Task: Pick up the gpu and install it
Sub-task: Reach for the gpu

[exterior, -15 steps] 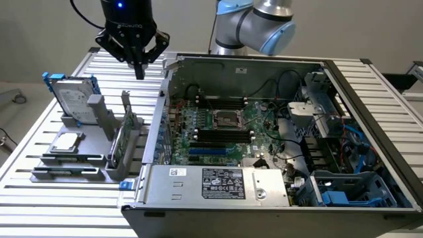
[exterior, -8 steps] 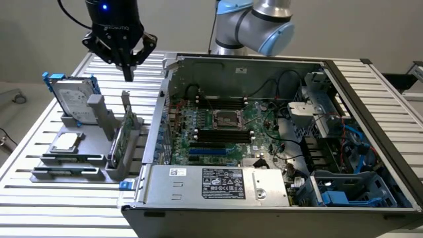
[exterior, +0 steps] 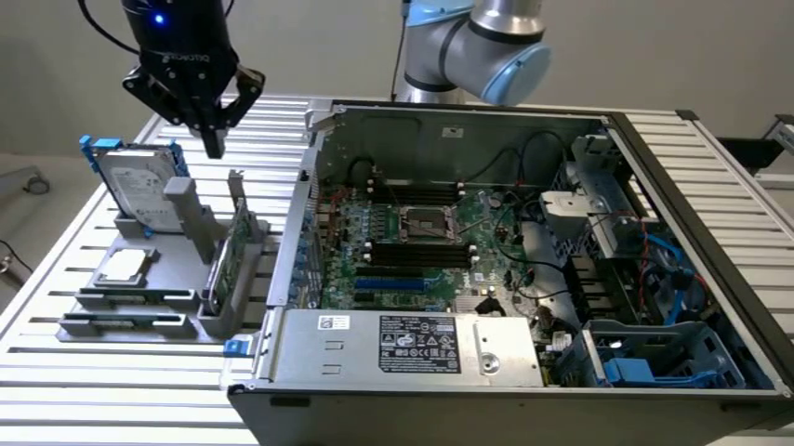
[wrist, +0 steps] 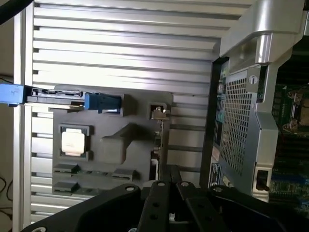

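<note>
One black claw hangs in the air in the exterior view, its fingers pinched together with nothing in them. Below it the gpu stands on its edge in a grey holder on the counter, just beside the open computer case. In the wrist view the clenched claw lines up with the thin gpu, near a hard drive and a little silver chip.
</note>
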Controlling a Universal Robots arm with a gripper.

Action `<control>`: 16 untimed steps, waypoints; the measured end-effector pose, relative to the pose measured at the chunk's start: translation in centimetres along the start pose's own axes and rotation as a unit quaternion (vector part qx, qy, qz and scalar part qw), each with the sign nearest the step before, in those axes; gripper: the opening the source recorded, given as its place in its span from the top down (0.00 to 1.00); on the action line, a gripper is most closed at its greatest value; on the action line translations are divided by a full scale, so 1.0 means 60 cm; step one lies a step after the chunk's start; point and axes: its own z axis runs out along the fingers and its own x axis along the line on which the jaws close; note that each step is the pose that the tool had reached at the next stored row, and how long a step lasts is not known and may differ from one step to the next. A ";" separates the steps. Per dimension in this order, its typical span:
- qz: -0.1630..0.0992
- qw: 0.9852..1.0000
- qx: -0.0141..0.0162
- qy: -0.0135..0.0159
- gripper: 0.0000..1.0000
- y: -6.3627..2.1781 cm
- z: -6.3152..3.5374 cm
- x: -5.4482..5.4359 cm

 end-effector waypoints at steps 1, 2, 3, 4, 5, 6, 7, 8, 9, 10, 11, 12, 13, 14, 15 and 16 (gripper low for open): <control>0.000 1.000 0.000 0.000 0.89 -0.001 0.002 0.005; 0.000 1.000 0.000 0.001 0.89 -0.002 0.003 0.007; 0.000 1.000 0.000 0.002 0.89 -0.003 0.004 0.010; 0.000 1.000 0.000 0.002 0.89 -0.005 0.005 0.011; -0.001 1.000 0.000 0.003 0.89 -0.008 0.005 0.013; -0.001 1.000 0.000 0.003 0.89 -0.010 0.005 0.014; -0.002 1.000 0.000 0.003 0.89 -0.013 0.006 0.016; -0.002 1.000 0.000 0.003 0.89 -0.014 0.006 0.017; -0.003 1.000 0.000 0.003 0.89 -0.016 0.006 0.018; -0.004 1.000 0.000 0.003 0.89 -0.017 0.006 0.019; -0.005 1.000 0.000 0.003 0.89 -0.018 0.006 0.020; -0.006 1.000 0.001 0.003 0.89 -0.019 0.006 0.020; -0.007 1.000 0.002 0.003 0.89 -0.020 0.006 0.020; -0.009 1.000 0.003 0.003 0.89 -0.020 0.006 0.020; -0.011 1.000 0.004 0.003 0.89 -0.021 0.006 0.020; -0.014 1.000 0.005 0.003 0.89 -0.021 0.006 0.020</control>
